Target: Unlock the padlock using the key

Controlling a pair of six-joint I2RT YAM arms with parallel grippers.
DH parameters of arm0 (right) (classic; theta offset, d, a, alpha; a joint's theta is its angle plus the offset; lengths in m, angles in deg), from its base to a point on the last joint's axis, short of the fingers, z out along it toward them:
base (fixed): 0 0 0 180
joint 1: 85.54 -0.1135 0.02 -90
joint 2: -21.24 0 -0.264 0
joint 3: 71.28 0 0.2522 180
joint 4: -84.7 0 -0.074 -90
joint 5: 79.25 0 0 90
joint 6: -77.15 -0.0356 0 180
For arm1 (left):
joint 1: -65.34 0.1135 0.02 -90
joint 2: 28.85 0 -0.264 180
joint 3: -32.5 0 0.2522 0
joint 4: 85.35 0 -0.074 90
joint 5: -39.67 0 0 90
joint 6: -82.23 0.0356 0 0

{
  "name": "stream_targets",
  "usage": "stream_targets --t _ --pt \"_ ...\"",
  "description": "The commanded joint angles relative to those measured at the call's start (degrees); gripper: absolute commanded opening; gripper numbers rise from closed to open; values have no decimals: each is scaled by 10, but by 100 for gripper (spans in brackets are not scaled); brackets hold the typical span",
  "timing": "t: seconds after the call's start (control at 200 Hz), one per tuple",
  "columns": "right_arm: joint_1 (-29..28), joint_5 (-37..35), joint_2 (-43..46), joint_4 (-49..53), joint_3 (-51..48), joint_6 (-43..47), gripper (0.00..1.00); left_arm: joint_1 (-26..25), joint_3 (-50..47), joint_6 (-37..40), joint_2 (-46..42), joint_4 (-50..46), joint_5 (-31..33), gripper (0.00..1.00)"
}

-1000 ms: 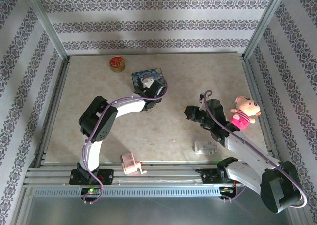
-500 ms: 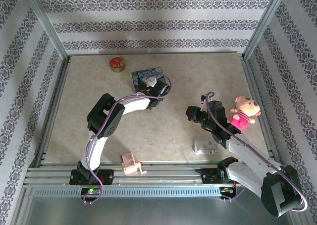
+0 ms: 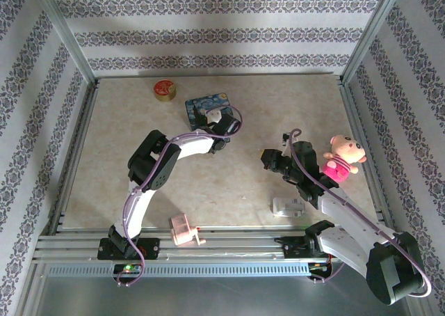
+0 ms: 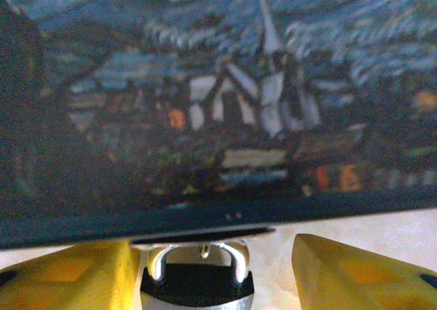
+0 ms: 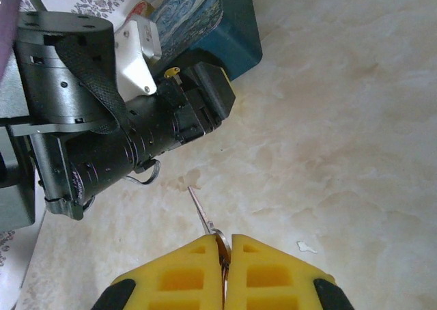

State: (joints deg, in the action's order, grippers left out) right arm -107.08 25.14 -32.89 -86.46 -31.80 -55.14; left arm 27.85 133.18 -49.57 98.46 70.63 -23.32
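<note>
The table is overlooked from above-behind; the shared blue tin is faced close-up at left wrist, farther from right wrist.

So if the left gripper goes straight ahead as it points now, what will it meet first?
Likely the padlock, lying between the left gripper's open fingers; right behind stands the blue tin. Depth is hard to judge.

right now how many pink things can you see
2: a plush doll on the table's right side, a small object at the near edge. Others may be hidden.
</note>
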Motion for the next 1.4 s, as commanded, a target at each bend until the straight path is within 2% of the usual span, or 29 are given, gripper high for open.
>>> stream_targets --t 0.0,0.5,0.62,0.68,0.815,0.9,1.019,1.139,1.394 --pt "7 2 10 -12 -11 -2 0 3 20 -18 9 -28 -7 60" --pt "11 5 16 -16 -20 -3 0 16 59 -25 33 -72 -40 58" --pt "11 6 14 -18 -20 -3 0 18 62 -33 34 -78 -40 50" --pt "11 7 12 -19 -21 -3 0 18 62 -36 34 -81 -38 43" --pt "12 8 9 -22 -22 -4 0 18 59 -37 30 -81 -36 20" --pt "12 9 10 -21 -23 -4 0 18 51 -28 21 -74 -40 10" --pt "13 5 15 -18 -28 -3 0 18 29 -9 -3 -63 -60 8" --pt "11 -4 20 -18 -42 -3 0 18 -15 2 -40 -46 -93 0" --pt "-22 -41 11 -29 -82 -2 0 16 -126 -28 -122 -26 -173 0"
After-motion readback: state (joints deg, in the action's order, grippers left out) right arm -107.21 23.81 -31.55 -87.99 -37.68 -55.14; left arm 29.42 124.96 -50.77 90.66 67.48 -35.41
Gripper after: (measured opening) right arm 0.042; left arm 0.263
